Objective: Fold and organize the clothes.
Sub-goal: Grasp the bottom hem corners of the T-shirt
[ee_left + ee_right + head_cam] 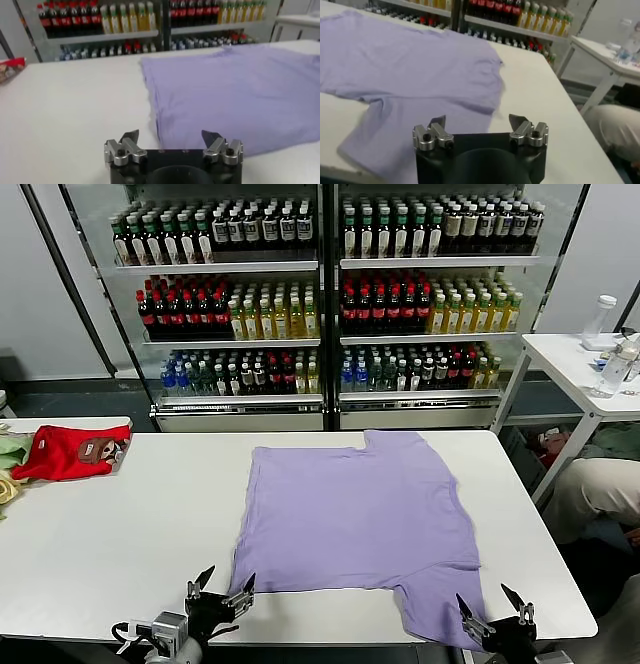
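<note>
A: Which step is this?
B: The start, I judge: the lavender T-shirt [355, 519] lies flat, unfolded, mid white table [120, 534], one sleeve off the near edge. Left gripper [220, 586] and right gripper [492, 604] hover at that edge, jaws apart, empty.
A: Next?
B: Probably grasping the hem or a sleeve. One T-shirt, two grippers, one red garment [70, 452] far left
</note>
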Controlling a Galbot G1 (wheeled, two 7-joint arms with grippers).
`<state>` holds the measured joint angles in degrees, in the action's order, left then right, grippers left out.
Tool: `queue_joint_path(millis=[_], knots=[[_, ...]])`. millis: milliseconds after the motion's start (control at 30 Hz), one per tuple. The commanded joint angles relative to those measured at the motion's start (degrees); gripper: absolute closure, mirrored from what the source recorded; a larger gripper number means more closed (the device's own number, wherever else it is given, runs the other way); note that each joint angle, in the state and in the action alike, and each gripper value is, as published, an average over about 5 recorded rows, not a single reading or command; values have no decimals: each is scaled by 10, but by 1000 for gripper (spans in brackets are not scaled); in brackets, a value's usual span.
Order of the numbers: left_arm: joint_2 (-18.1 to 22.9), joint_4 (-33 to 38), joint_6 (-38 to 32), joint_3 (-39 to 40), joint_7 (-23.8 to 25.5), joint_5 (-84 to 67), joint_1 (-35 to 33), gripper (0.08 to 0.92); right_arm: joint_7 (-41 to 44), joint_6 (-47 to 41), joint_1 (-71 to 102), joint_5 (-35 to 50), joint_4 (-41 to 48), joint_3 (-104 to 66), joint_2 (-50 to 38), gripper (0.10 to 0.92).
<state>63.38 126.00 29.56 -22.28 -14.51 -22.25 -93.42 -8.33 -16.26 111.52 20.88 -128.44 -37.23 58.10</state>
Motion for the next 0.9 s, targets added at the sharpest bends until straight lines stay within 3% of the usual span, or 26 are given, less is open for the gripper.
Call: queue_joint_path(millis=[33, 233, 400, 900], knots=[[-4, 13, 21, -12, -23, -20, -20, 177, -5, -1, 20, 10, -4, 1, 1, 203], [2, 13, 20, -5, -20, -24, -18, 177, -18, -11, 17, 25, 6, 10, 5, 205], [6, 11, 18, 3, -15, -24, -19, 219, -23, -16, 15, 31, 8, 15, 8, 300], [19, -38, 7, 15, -14, -22, 8, 647, -23, -16, 11, 29, 12, 21, 16, 732]])
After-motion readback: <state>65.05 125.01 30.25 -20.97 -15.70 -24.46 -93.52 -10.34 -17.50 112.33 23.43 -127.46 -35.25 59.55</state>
